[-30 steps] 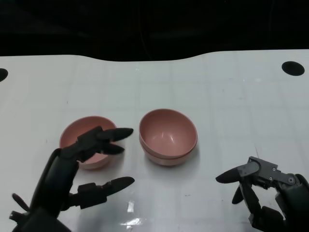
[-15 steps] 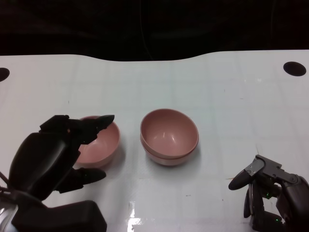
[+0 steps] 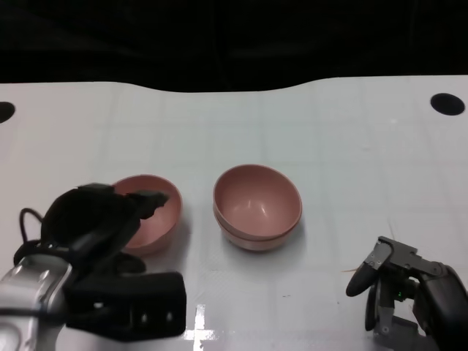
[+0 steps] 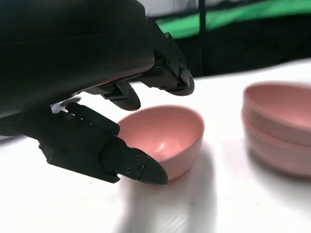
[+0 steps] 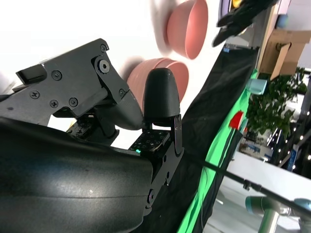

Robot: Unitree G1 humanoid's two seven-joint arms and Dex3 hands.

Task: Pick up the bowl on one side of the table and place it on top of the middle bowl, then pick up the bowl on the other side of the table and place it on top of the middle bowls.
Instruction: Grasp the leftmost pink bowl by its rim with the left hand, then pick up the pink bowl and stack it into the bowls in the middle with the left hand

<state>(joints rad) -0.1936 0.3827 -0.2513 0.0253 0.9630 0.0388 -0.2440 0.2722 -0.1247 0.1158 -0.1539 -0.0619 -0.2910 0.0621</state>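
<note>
A pink bowl (image 3: 155, 216) stands on the left of the white table (image 3: 344, 161). My left hand (image 3: 101, 219) is at its near-left rim, fingers (image 4: 167, 80) spread over the opening and thumb (image 4: 131, 165) outside the wall. A gap shows between them and the bowl (image 4: 167, 138), and the hand holds nothing. Two nested pink bowls (image 3: 257, 207) stand in the middle, also seen in the left wrist view (image 4: 278, 127). My right hand (image 3: 401, 291) hangs low at the near right, empty, its fingers loosely apart. The right wrist view shows both the stack (image 5: 163, 77) and the left bowl (image 5: 187, 28).
Two dark round holes mark the table's far right (image 3: 446, 103) and far left (image 3: 4, 112) corners. A black backdrop lies behind the curved far edge. My silver left forearm (image 3: 33, 292) covers the near-left corner.
My left hand has turned and moved in over the left bowl's near rim, bringing the forearm into view. My right hand has drawn back a little toward the near right. No bowl has moved.
</note>
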